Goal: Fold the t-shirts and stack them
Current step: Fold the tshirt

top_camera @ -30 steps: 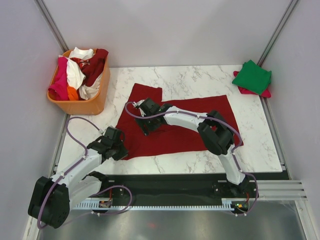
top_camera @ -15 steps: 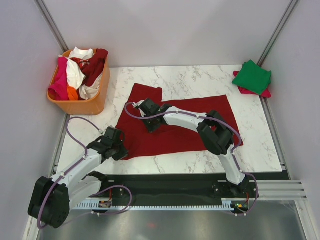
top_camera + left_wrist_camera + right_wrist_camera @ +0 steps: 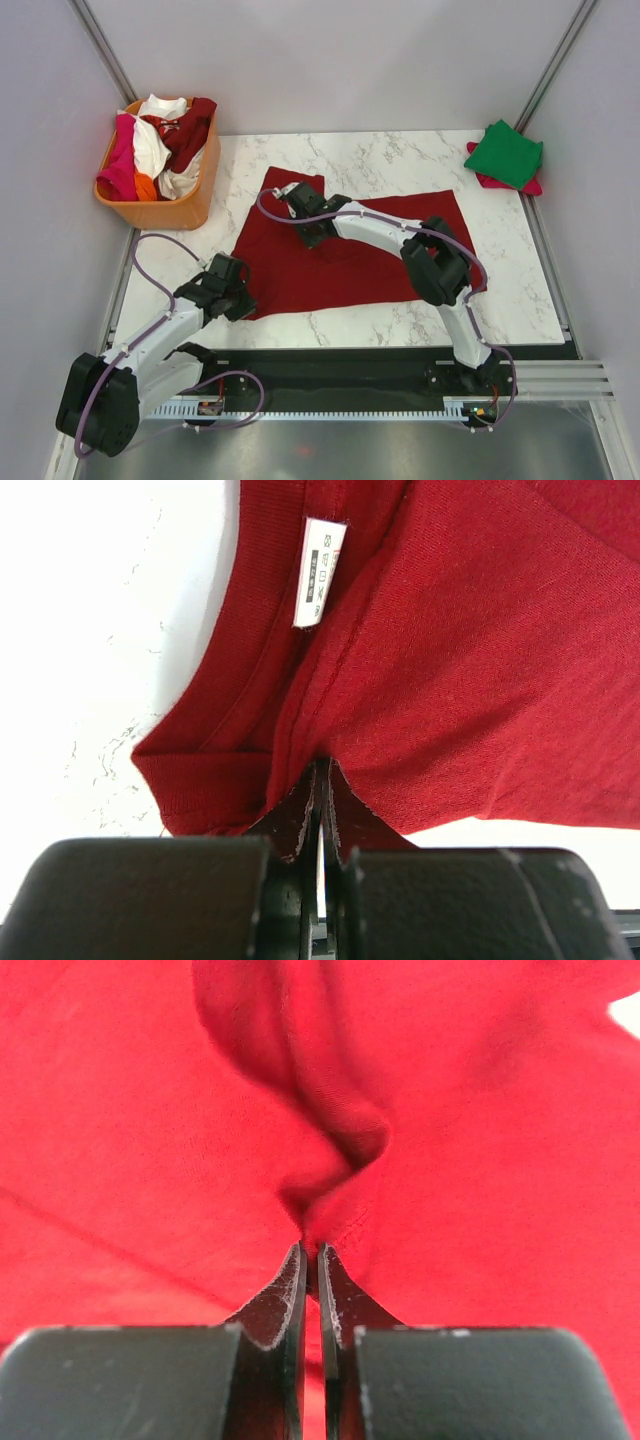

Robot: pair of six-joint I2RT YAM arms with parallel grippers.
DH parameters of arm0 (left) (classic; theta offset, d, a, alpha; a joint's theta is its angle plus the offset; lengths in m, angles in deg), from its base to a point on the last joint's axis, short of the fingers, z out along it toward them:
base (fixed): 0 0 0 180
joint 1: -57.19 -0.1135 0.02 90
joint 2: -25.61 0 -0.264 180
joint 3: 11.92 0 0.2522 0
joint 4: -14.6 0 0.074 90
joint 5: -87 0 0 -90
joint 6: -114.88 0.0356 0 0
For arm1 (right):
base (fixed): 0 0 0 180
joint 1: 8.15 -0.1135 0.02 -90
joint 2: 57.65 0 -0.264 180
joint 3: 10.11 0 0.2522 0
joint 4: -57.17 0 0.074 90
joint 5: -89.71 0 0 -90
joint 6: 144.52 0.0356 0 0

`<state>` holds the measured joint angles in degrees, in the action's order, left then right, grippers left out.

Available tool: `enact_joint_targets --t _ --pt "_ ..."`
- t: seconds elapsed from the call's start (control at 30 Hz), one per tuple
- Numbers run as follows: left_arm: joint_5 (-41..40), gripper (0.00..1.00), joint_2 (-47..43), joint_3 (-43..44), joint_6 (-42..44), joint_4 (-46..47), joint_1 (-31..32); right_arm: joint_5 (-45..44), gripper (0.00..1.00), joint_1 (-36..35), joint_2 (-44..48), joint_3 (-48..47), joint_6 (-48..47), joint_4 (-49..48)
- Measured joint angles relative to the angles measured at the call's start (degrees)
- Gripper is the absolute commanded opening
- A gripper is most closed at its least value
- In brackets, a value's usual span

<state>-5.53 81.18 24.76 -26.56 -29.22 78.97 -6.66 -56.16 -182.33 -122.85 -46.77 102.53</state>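
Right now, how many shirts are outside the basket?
3. A dark red shirt lies spread in the middle; a green shirt sits folded at the far right corner, on a pink-red shirt. More could be hidden under that stack.

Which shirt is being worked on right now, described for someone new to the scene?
On the marble table, between the orange basket far left and the folded green t-shirt far right, lies the dark red t-shirt. It alone is spread out, pinched by the left gripper and the right gripper.
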Motion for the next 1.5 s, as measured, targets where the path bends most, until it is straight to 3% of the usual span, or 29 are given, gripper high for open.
enact_joint_targets --t 0.13,0.17,0.2,0.3,0.4,0.47,0.5,0.57,0.6,0.67,0.77,0.83,0.93,1.17,1.37,1.5 --pt "0.0 0.02 0.0 0.0 0.0 0.0 0.0 -0.4 0.20 2.9 -0.1 -2.1 -0.1 0.3" --pt "0.0 0.02 0.0 0.0 0.0 0.0 0.0 -0.8 0.30 3.7 -0.3 -2.7 0.0 0.4" --pt "0.0 0.02 0.0 0.0 0.0 0.0 0.0 -1.2 0.52 4.4 -0.7 -3.3 0.0 0.5" --pt "0.0 0.02 0.0 0.0 0.0 0.0 0.0 -2.8 0.77 5.9 -2.1 -4.5 0.5 0.6" --pt "0.0 0.02 0.1 0.1 0.0 -0.1 0.1 -5.9 0.89 6.8 -3.1 -4.7 1.0 1.9" --pt "0.0 0.16 0.3 0.7 0.1 -0.7 0.1 -8.3 0.89 7.1 -3.2 -4.7 1.2 2.8" --pt "0.1 0.38 0.5 1.2 0.2 -1.2 0.2 -10.0 0.90 7.4 -3.2 -5.0 1.5 3.4" --pt "0.2 0.62 0.5 2.6 0.9 -2.5 0.3 -12.5 0.90 7.8 -2.8 -5.2 2.0 3.8" --pt "0.2 0.80 0.5 3.6 0.9 -3.5 0.4 -13.5 0.91 8.0 -2.4 -5.1 2.1 4.2" --pt "-0.2 0.90 0.4 7.1 1.5 -5.9 0.5 -14.9 0.91 8.6 -0.5 -4.0 2.5 4.4" --pt "-2.2 0.93 -0.5 13.7 2.1 -8.5 0.5 -16.5 0.98 9.9 6.7 1.2 3.3 4.4" --pt "-3.8 0.88 -0.7 17.8 3.0 -9.2 0.5 -16.7 0.98 11.1 12.5 5.3 4.2 3.8" --pt "-5.7 0.88 4.7 27.2 5.9 -9.9 0.5 -15.1 0.98 15.8 22.8 13.5 7.1 2.1" --pt "-8.8 0.86 33.0 57.0 18.1 -7.1 -1.0 -4.3 0.98 37.2 33.9 31.9 13.7 -2.3" --pt "-2.3 0.86 58.2 83.8 26.9 -3.2 -9.8 4.1 0.98 34.8 39.9 40.0 15.5 -0.4" --pt "4.4 0.86 71.8 95.4 30.9 -2.6 -14.4 6.8 0.98 34.7 48.9 40.6 15.5 1.4"
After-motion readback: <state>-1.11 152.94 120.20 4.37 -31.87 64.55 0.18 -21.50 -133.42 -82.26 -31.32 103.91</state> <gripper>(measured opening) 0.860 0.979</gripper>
